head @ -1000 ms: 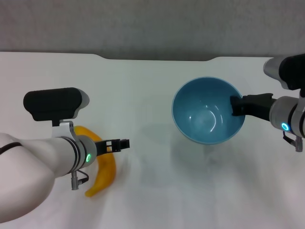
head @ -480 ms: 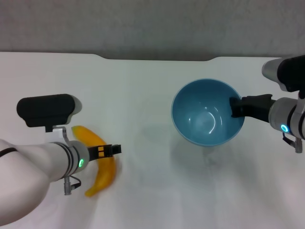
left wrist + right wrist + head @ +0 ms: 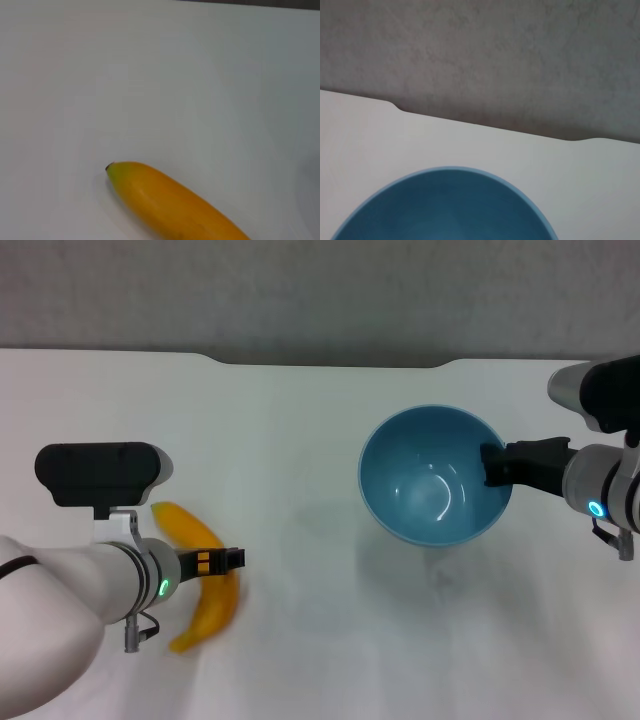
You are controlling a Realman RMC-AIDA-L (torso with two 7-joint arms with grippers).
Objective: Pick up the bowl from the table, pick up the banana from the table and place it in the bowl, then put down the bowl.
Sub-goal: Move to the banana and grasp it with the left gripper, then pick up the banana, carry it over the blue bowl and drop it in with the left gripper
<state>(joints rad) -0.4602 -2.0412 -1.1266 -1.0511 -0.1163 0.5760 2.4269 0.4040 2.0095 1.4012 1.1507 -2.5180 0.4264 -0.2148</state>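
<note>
The light-blue bowl (image 3: 430, 480) hangs a little above the white table (image 3: 300, 430) at the right, its shadow lying below it. My right gripper (image 3: 490, 462) is shut on its right rim. The bowl's inside (image 3: 450, 210) fills the near part of the right wrist view. The yellow-orange banana (image 3: 212, 612) lies on the table at the near left. My left gripper (image 3: 232, 559) is right over its middle, pointing right. In the left wrist view, the banana (image 3: 170, 205) shows close up with its dark tip and no fingers in sight.
The table's far edge has a shallow notch (image 3: 330, 364), with a grey floor (image 3: 320, 290) beyond it. White tabletop lies between the banana and the bowl. My left arm's black camera housing (image 3: 98, 473) sits above the banana's far end.
My left gripper has drawn back to the left and come down over the banana, whose near end has shifted slightly left. The right gripper and bowl have barely moved.
</note>
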